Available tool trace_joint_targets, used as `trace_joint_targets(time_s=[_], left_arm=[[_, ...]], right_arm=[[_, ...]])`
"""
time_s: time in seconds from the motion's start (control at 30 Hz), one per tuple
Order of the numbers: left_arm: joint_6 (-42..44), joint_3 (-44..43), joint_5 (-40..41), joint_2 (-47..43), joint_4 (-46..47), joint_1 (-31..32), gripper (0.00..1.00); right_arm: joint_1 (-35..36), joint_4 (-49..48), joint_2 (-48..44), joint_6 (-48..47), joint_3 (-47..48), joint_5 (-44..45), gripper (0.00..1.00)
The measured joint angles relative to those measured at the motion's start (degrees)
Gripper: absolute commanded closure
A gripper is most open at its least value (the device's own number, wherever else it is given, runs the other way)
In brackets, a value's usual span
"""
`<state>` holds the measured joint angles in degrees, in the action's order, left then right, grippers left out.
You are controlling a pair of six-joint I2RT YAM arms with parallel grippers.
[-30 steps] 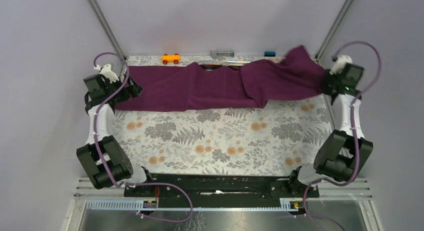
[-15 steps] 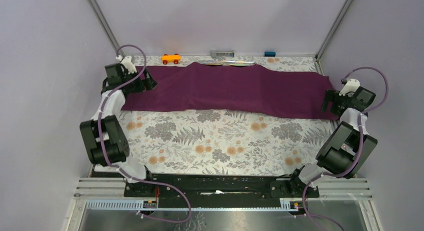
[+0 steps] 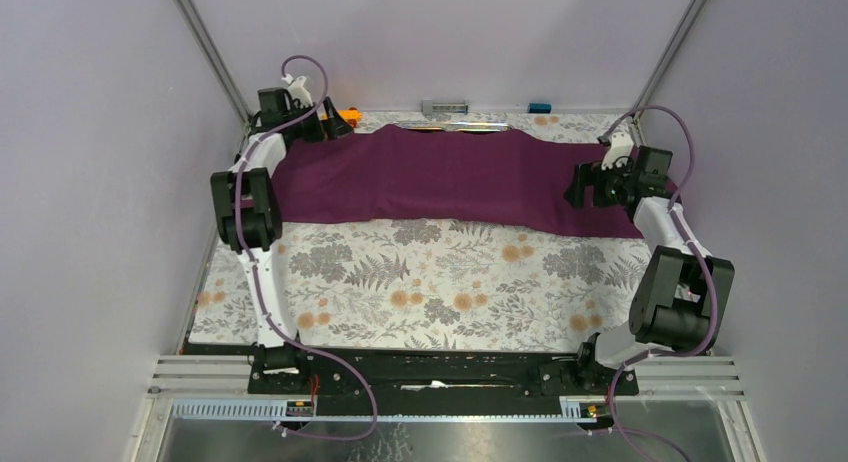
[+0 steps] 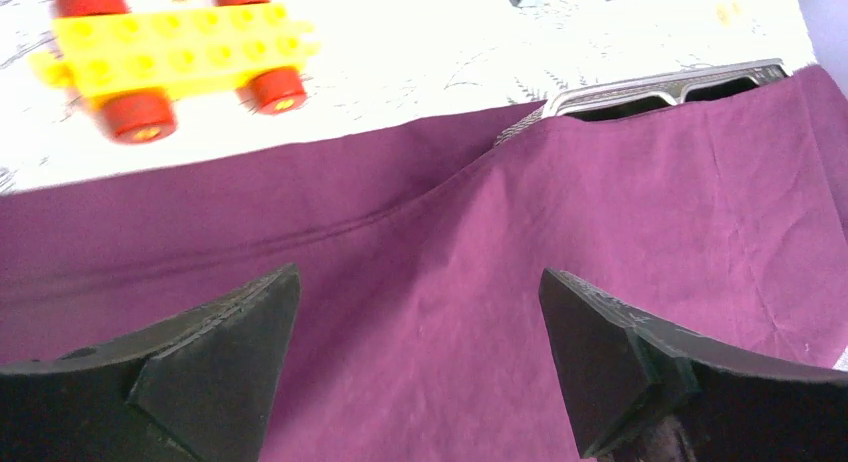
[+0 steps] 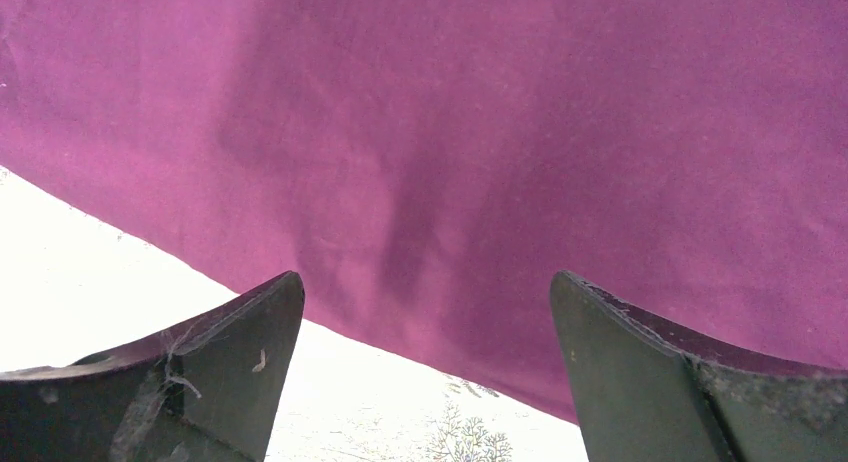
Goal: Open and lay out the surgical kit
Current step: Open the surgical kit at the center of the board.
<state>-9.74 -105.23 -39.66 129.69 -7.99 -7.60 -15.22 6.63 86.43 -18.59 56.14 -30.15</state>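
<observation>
The cloth (image 3: 450,182) lies spread flat in a wide purple band across the far half of your floral worktop (image 3: 420,282). Its near edge bows slightly toward you at the right. At its far edge it humps up over the tray (image 4: 665,82); only a shiny rim with two dark openings shows, and the rest is under the fabric.

Your right end effector (image 5: 427,281) hangs over the cloth's near right edge, spread wide and holding nothing. It is clear of the fabric. Your left end effector (image 4: 418,280) is just as wide and empty, above the cloth's far left corner.

Only the left wrist view gives you the tray rim clearly. Beyond it, the same view shows the car (image 4: 170,57), yellow with red wheels, on bare worktop just past the cloth. From above, the left arm half hides the car.
</observation>
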Motion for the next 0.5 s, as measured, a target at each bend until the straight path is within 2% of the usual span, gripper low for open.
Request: trace_joint_targets(time_s=[0.13,0.3,0.4,0.5], left_arm=[[0.35,-5.77,-4.33,5.77,-0.2,1.64,0.01],[-0.11,-7.56,-8.13,9.46,1.42,4.0,0.01],[-1.57,-8.98,-9.62,11.89,2.64,5.09,0.07],[-2.71,-9.2,-11.08,13.18,3.3,5.79,0.18]], right_arm=[[-0.22,1.7,1.4,-0.04,1.95,0.13,0.0],[-0.26,3.5,2.51,-0.07,2.08,0.59,0.0],[-0.26,5.01,2.73,-0.26,2.08,0.72,0.01],[-0.26,5.77,2.71,-0.48,2.08,0.74,0.0]])
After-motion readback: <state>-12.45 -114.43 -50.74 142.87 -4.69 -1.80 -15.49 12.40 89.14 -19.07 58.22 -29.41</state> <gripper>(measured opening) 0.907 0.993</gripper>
